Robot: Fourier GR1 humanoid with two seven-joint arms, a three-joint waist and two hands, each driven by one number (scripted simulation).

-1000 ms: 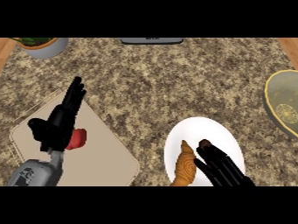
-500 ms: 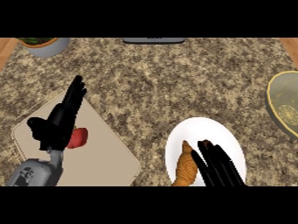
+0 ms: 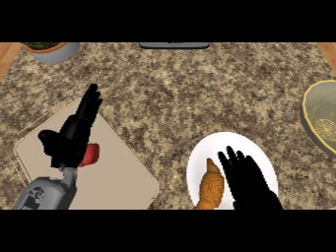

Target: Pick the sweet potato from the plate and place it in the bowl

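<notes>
Right hand (image 3: 248, 181) over plate (image 3: 231, 141), fingers straight, holds nothing, just beside sweet potato (image 3: 212, 187); it looks stiff, tapered, likely rolls; grasp across thick middle

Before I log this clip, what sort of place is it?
Most likely a kitchen: a speckled stone counter holding a cutting board, a white plate with a sweet potato, and a bowl.

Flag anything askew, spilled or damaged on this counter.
Nothing is spilled or broken. The sweet potato lies on its plate beside the right hand; the bowl sits apart at right. Only the cutting board lies skewed on the counter.
</notes>
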